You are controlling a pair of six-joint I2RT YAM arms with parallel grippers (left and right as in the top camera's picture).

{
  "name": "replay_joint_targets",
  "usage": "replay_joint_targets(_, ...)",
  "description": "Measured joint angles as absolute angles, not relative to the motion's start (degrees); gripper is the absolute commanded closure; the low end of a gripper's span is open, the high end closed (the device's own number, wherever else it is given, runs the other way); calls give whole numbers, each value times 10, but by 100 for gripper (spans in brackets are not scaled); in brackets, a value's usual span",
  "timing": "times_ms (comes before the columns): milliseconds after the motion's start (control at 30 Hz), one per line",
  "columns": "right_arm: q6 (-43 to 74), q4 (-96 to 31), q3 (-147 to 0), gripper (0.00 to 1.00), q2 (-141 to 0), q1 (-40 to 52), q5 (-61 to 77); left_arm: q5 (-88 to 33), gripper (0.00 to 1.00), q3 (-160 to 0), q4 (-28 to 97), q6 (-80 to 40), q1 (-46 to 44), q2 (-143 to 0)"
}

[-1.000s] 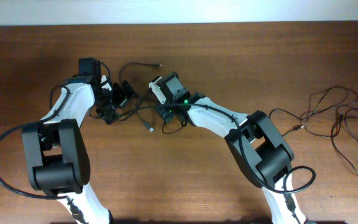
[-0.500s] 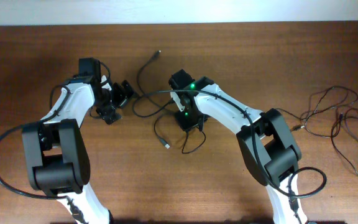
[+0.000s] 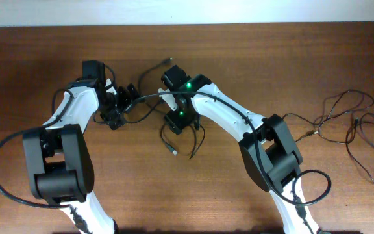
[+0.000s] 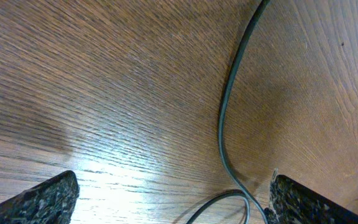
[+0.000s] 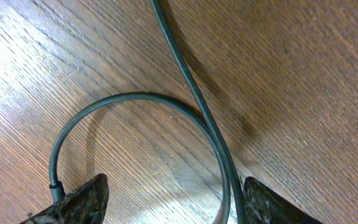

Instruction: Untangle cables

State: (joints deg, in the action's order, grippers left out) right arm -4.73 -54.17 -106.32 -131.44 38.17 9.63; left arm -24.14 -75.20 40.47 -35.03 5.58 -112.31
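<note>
The table point(image 3: 271, 58) was dark brown wood with clear grain, and a pale wall point(image 3: 174, 12) ran along its far edge. 2 arms reached over it. The cables point(image 3: 149, 97) lay in 2 groups: 1 small tangle at the centre, between the 2 wrists, with 2 plug ends point(image 3: 174, 151) showing, and 1 loose bunch point(image 3: 356, 127) well apart near the table's right edge. How many separate cords there were could not be told. The left gripper point(image 4: 173, 202) had its fingers spread wide, with a strand point(image 4: 222, 124) curving over the wood between them. The right gripper point(image 5: 166, 199) was likewise spread, with a loop point(image 5: 135, 99) lying between its fingers.
</note>
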Motion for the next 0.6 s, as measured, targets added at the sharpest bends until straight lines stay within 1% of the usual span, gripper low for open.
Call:
replay_joint_targets(133, -52, -549, -1063, 27, -1315, 382, 102, -241, 0, -752, 405, -350, 56, -1123)
replay_joint_targets(233, -52, -573, -1063, 28, -1315, 382, 160, -241, 0, -752, 405, -350, 56, -1123)
replay_joint_targets(267, -52, -572, -1063, 29, -1315, 382, 180, -242, 0, -752, 405, -350, 56, -1123)
replay_joint_targets(300, -52, -572, -1063, 33, -1315, 381, 189, -241, 0, -752, 404, -350, 56, -1123)
replay_joint_targets(333, -52, -568, -1063, 33, -1315, 379, 195, -241, 0, -752, 405, -350, 56, -1123)
replay_joint_targets(600, -56, -548, -1063, 32, -1315, 378, 97, -241, 2, -752, 405, -350, 56, -1123)
